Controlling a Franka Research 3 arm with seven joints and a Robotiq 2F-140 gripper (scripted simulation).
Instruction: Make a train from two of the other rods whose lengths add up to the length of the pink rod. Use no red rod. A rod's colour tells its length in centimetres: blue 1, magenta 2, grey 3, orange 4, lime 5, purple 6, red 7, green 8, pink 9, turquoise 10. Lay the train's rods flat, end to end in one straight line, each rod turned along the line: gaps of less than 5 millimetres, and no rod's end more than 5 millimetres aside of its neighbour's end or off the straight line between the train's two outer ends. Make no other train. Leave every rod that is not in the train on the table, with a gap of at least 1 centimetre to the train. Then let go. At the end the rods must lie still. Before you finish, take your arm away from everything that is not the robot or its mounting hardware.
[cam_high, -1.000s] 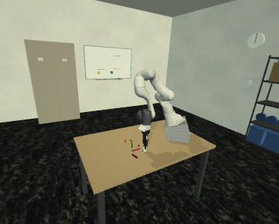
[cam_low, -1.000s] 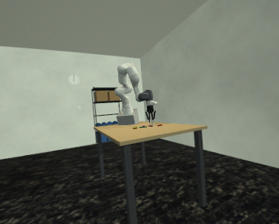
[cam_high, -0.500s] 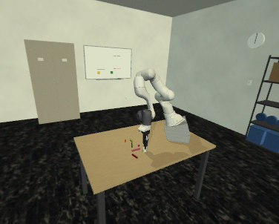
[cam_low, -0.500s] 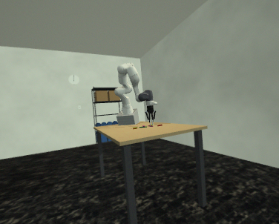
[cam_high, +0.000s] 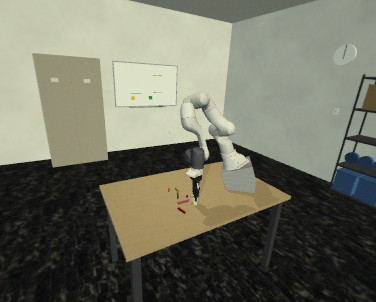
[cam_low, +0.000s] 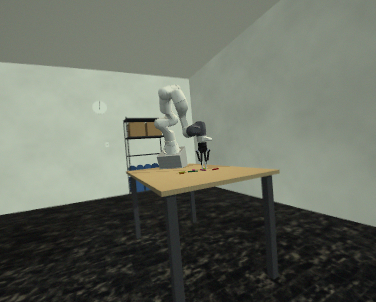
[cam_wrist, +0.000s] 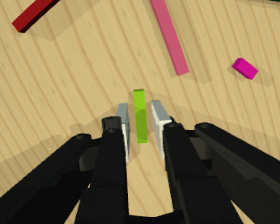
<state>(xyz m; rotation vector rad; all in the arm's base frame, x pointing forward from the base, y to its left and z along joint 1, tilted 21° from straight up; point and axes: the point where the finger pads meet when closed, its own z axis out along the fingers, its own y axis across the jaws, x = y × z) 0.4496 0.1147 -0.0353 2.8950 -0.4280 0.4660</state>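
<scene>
In the wrist view my gripper (cam_wrist: 140, 115) is low over the table, its two finger pads on either side of the lime rod (cam_wrist: 140, 116). The rod lies flat along the fingers, and a thin gap shows on each side, so the pads do not grip it. The pink rod (cam_wrist: 164, 22) lies just beyond it, slightly slanted. In the top view the gripper (cam_high: 195, 200) is beside the pink rod (cam_high: 183, 202), with an orange rod (cam_high: 169, 190) further back.
The arm's grey base block (cam_high: 239, 178) stands at the table's back right. The table edges are far from the rods. A shelf (cam_high: 360, 145) with blue bins stands off the table to the right.
</scene>
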